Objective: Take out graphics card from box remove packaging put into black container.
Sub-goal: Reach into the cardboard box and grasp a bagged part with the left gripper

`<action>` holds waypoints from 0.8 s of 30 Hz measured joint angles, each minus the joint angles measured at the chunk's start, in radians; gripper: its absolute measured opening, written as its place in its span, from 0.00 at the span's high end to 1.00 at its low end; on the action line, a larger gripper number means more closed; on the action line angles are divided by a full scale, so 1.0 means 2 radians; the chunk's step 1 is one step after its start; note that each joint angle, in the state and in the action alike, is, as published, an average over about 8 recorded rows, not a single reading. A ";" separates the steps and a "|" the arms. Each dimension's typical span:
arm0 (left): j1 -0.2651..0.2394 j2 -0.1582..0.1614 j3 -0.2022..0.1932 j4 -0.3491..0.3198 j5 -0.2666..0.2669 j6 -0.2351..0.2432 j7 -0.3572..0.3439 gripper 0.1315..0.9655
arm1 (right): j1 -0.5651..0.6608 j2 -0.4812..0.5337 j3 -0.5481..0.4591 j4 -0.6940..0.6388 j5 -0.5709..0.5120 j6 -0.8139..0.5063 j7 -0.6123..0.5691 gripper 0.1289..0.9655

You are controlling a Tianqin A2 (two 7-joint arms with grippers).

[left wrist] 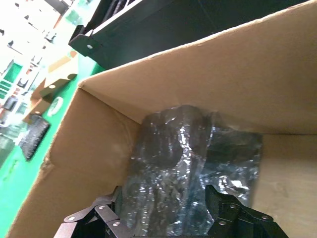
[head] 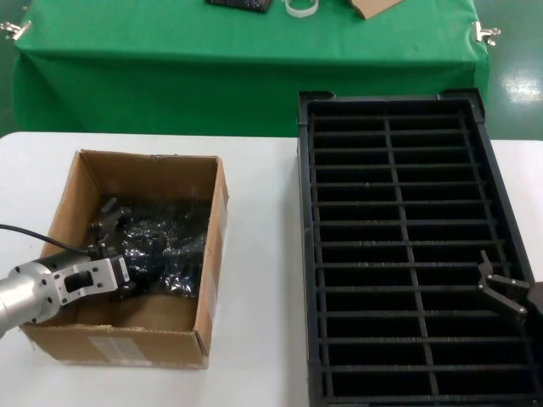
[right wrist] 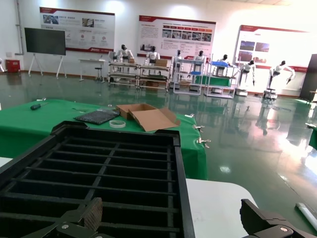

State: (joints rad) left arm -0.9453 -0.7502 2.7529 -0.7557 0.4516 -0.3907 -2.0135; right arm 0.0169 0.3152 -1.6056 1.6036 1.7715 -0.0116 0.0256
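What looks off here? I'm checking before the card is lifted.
Nothing stands out. The packaging lies wrinkled inside the box; the left gripper is open around it. The black container sits square; the right gripper hangs open above it.

We see the box [head: 136, 254] open on top, so entry is from above; its cardboard walls close every side. The left gripper [head: 119, 275] and the packaging [head: 161, 246] fill most of the inside. Between box and black container [head: 407, 254] lies bare counter [head: 259, 280]. The container's slots seem free.
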 joint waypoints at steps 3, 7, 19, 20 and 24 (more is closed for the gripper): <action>0.003 -0.001 0.000 -0.005 -0.027 0.010 0.032 0.43 | 0.000 0.000 0.000 0.000 0.000 0.000 0.000 0.00; 0.008 0.000 0.000 -0.006 -0.068 0.021 0.079 0.48 | 0.000 0.000 0.000 0.000 0.000 0.000 0.000 0.00; 0.020 0.002 0.000 -0.010 -0.151 0.037 0.170 0.68 | 0.000 0.000 0.000 0.000 0.000 0.000 0.000 0.00; 0.021 0.002 0.000 -0.011 -0.156 0.038 0.175 0.68 | 0.000 0.000 0.000 0.000 0.000 0.000 0.000 0.00; 0.025 0.001 0.000 -0.015 -0.171 0.040 0.190 0.77 | 0.000 0.000 0.000 0.000 0.000 0.000 0.000 0.00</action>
State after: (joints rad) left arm -0.8963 -0.7490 2.7528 -0.7858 0.1101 -0.3104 -1.6334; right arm 0.0169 0.3152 -1.6056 1.6036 1.7715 -0.0116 0.0256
